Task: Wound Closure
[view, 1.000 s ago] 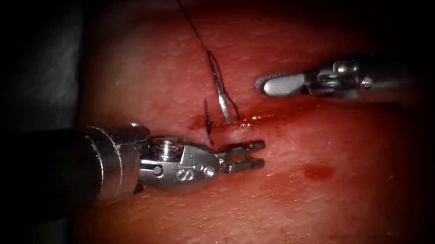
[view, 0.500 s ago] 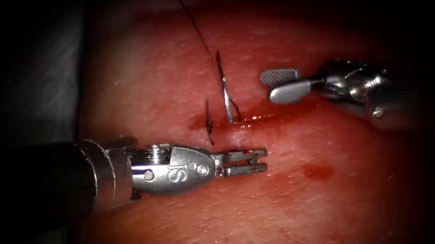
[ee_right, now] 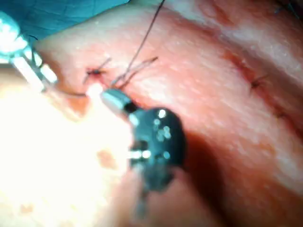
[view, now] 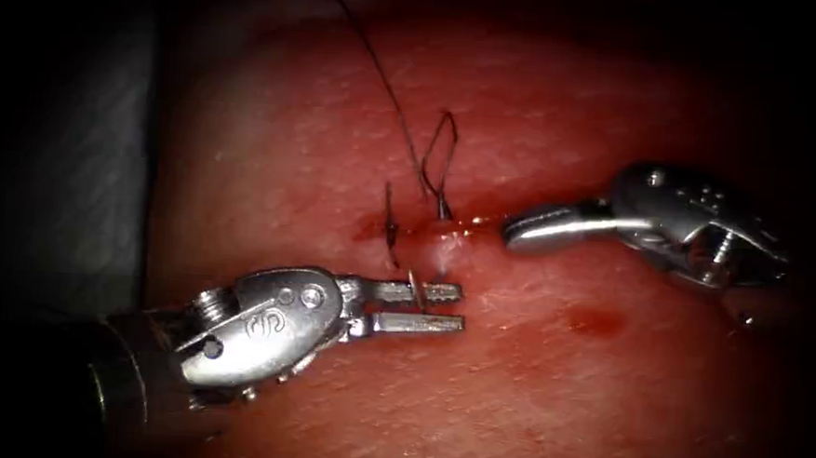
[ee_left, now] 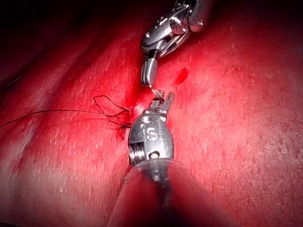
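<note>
The curved needle (view: 415, 283) is in the tissue (view: 558, 395), and just its bright tip pokes out on the near side of the cut. That tip lies across the upper jaw of my left tool (view: 446, 307), whose jaws are open and hold nothing. Dark thread (view: 442, 147) comes down from the far side, makes a small loop and enters the cut beside a pale bulge. My right tool (view: 518, 231) lies at the cut's right part, jaws shut, with nothing seen between them. In the left wrist view the needle tip (ee_left: 155, 90) glints between the right tool (ee_left: 148, 78) and the left tool (ee_left: 163, 98).
An earlier stitch (view: 391, 221) with short cut ends stands left of the needle. A patch of red fluid (view: 597, 320) lies on the near side, to the right. Another stitch (ee_right: 255, 84) and blue cloth (ee_right: 71, 14) show in the right wrist view.
The needle stood upright in the cut; its body has gone into the tissue and its tip has come out by the left jaws. The right jaws shut and moved down to the cut.
</note>
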Motion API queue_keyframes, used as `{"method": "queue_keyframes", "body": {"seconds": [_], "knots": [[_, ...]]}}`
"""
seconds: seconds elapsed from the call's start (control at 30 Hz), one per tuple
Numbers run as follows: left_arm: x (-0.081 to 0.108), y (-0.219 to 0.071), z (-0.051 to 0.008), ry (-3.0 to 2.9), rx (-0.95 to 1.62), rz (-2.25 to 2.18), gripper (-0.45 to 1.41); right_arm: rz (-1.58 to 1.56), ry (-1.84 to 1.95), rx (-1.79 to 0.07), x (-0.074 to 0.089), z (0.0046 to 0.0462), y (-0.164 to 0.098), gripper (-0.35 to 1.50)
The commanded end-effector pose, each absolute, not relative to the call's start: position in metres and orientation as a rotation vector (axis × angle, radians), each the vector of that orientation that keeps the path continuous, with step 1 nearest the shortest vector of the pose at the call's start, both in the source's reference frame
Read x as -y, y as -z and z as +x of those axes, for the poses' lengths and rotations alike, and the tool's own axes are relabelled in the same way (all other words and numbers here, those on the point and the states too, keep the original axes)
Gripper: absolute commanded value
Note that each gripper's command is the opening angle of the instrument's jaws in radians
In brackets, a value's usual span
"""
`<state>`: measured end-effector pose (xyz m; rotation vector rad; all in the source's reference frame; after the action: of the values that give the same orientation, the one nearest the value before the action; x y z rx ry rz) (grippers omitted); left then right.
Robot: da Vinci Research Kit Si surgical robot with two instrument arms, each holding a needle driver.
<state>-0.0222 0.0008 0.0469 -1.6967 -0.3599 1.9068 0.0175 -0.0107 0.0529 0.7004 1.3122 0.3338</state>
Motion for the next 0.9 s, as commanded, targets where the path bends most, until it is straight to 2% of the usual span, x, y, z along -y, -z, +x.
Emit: {"method": "queue_keyframes", "body": {"seconds": [0.03,0.13,0.23,0.33,0.47,0.7,0.9], "knots": [[-0.0008,-0.0473,-0.0227,-1.887,0.376,-1.698,-0.45,0.691,-0.317,-1.317,0.0118,0.0182,-0.0535,-0.16],[-0.0011,-0.0466,-0.0225,-1.820,0.428,-1.709,-0.45,0.667,-0.284,-1.322,0.0121,0.0185,-0.0533,-0.15],[-0.0014,-0.0460,-0.0225,-1.734,0.481,-1.712,-0.45,0.659,-0.262,-1.308,0.0126,0.0191,-0.0533,-0.32],[-0.0018,-0.0457,-0.0225,-1.704,0.508,-1.715,-0.45,0.658,-0.241,-1.283,0.0134,0.0199,-0.0539,-0.28],[-0.0020,-0.0453,-0.0223,-1.657,0.549,-1.717,-0.45,0.648,-0.222,-1.258,0.0144,0.0208,-0.0550,-0.35],[-0.0014,-0.0442,-0.0221,-1.592,0.613,-1.713,-0.45,0.633,-0.197,-1.211,0.0153,0.0222,-0.0570,-0.35],[-0.0006,-0.0428,-0.0223,-1.567,0.667,-1.721,-0.45,0.616,-0.196,-1.193,0.0152,0.0221,-0.0585,-0.35]]}}
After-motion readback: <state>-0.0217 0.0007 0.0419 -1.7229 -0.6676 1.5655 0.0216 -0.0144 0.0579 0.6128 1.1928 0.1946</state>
